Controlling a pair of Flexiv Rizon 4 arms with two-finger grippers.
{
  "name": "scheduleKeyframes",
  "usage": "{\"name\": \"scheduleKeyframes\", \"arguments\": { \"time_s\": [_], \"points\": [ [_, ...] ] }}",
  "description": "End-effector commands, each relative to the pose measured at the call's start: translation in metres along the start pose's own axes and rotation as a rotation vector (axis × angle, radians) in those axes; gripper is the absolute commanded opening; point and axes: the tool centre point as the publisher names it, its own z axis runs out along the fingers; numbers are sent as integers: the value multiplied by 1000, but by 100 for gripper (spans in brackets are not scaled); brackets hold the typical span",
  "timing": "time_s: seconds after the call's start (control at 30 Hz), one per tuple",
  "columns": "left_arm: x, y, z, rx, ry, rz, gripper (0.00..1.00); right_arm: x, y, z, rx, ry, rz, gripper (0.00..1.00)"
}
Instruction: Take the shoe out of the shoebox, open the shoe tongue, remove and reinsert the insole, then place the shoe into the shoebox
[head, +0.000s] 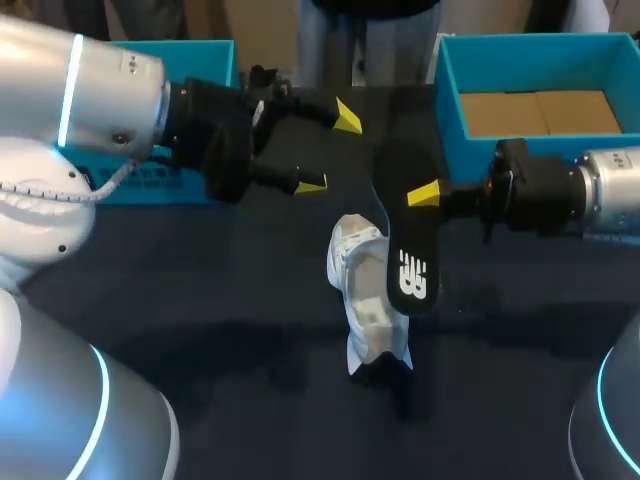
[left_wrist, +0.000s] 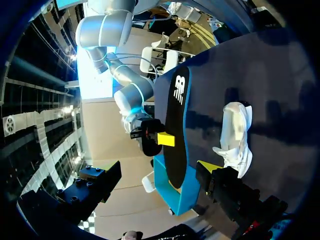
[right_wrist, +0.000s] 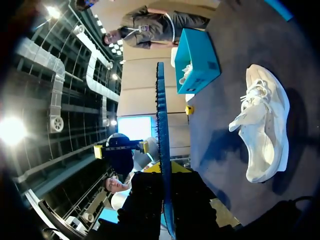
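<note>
The white, laced shoe (head: 365, 300) lies on the dark table (head: 200, 280), outside both boxes. Just above it hangs the insole (head: 405, 235), a thin, flat black sheet with a rounded end, clamped between the fingers of the right gripper (head: 425, 195). The left gripper (head: 330, 150) hovers near the insole, fingers spread, holding nothing. The blue shoebox (head: 447, 90) at right shows a brown cardboard floor. The blue box (right_wrist: 200, 60) at left holds something white.

In the head view, the insole (head: 410, 265) hides part of the shoe (head: 358, 290).
</note>
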Motion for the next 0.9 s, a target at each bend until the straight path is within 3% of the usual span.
{"name": "scheduleKeyframes", "arguments": {
  "time_s": [0.03, 0.43, 0.9],
  "points": [
    [4, -2, 0, -4, -66, 3, 100, 2, -3, -1, -22, 28, 12, 0],
    [25, 3, 19, 52, -166, -16, 100, 18, -6, -1, -48, 40, -1, 0],
    [37, 7, 45, 12, -270, -35, 100, 26, -11, 16, -44, 54, -14, 0]
  ]
}}
